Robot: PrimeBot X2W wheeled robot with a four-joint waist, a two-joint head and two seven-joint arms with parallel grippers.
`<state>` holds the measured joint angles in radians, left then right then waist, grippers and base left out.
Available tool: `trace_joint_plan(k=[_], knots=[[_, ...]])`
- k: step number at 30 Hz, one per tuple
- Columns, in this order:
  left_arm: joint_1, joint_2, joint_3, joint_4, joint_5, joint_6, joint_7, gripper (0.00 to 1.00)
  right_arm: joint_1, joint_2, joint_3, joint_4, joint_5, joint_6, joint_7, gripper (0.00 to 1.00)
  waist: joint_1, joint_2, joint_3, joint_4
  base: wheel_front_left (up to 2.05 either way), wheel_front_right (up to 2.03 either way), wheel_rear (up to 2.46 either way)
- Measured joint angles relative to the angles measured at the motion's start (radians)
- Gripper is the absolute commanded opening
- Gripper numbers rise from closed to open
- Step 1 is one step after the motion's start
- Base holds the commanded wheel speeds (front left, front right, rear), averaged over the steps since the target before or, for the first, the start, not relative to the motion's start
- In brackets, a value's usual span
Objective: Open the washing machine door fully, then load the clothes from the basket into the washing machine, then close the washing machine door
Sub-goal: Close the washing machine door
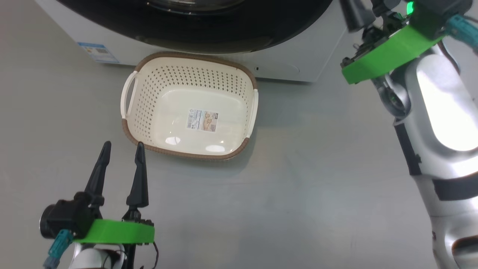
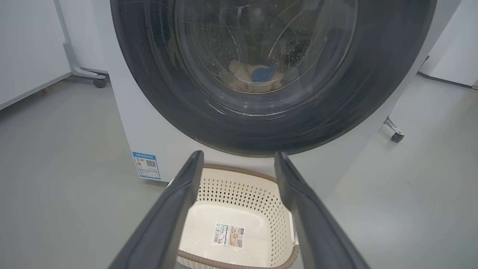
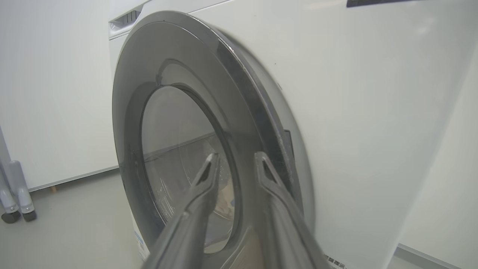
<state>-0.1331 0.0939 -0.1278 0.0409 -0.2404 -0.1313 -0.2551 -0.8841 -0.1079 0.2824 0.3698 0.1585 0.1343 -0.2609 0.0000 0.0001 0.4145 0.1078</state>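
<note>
My left gripper [image 1: 123, 145] is at the lower left of the head view. The fingers are spread apart with nothing between them, and the tips stop just short of the basket [image 1: 194, 155], near its lower-left corner. They're close to the brown rim but not touching it. The basket sits flat on the grey floor [image 1: 317, 168] mid-frame, label on its base in plain sight. Its far edge sits just beside the bottom of the washing machine [image 1: 298, 56]. Right of the basket a wide stretch of floor runs over to my right arm at the right edge.

In the left wrist view the washing machine door [image 2: 373, 93] takes up the top of the frame. Its black rim comes down almost to the basket's far rim. Through the glass at upper centre I can see the clothes [image 2: 261, 73], pale yellow with a blue patch, lying low in the drum. A blue sticker [image 2: 146, 165] marks the machine's lower-left corner, with open floor on either side.

My right gripper [image 3: 238, 157] comes up from the bottom centre of its own view. The fingers are parted by a narrow gap with nothing in it, and the tips sit over the door's right-hand rim. The door lies close against the white front. I can't tell if it's latched or if I'm touching it.
</note>
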Motion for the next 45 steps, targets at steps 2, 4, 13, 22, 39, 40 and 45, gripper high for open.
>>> trace_joint_plan(k=[2,4,13,22,39,40,45], knots=[[0.005,-0.003,0.004,0.013,0.0,0.0,0.0,1.0,0.044,0.006,0.003,-0.027,0.0,0.0,0.0,1.0,0.0,0.0,-0.024,-0.014,0.0,0.0,0.0],[0.017,-0.005,0.015,0.027,0.0,0.0,0.0,1.0,0.084,0.009,0.001,-0.055,0.0,0.0,0.0,1.0,0.0,0.0,-0.048,-0.029,0.0,0.0,0.0],[0.084,-0.012,0.058,0.067,-0.011,0.0,0.0,1.0,0.32,0.02,-0.009,-0.165,0.0,0.0,0.0,1.0,-0.0001,0.0,-0.167,-0.103,0.0,0.0,0.0],[0.152,-0.018,0.08,0.082,-0.011,0.0,0.0,1.0,0.528,-0.011,-0.012,-0.237,-0.028,0.0,0.0,1.0,-0.0001,0.0,-0.265,-0.169,0.0,0.0,0.0],[0.277,-0.035,0.11,0.082,-0.015,0.0,0.0,1.0,0.842,0.022,-0.17,-0.355,-0.09,0.0,0.001,1.0,-0.0001,0.0,-0.355,-0.23,0.0,0.0,0.0],[0.28,-0.036,0.111,0.079,-0.015,0.0,0.0,1.0,0.851,0.023,-0.18,-0.355,-0.092,0.0,0.001,1.0,-0.0001,0.0,-0.356,-0.231,0.0,0.0,0.0],[0.281,-0.038,0.11,0.069,-0.013,0.0,0.0,1.0,0.891,0.036,-0.215,-0.358,-0.1,0.0,0.001,1.0,-0.0001,0.0,-0.359,-0.231,0.0,0.0,0.0]])
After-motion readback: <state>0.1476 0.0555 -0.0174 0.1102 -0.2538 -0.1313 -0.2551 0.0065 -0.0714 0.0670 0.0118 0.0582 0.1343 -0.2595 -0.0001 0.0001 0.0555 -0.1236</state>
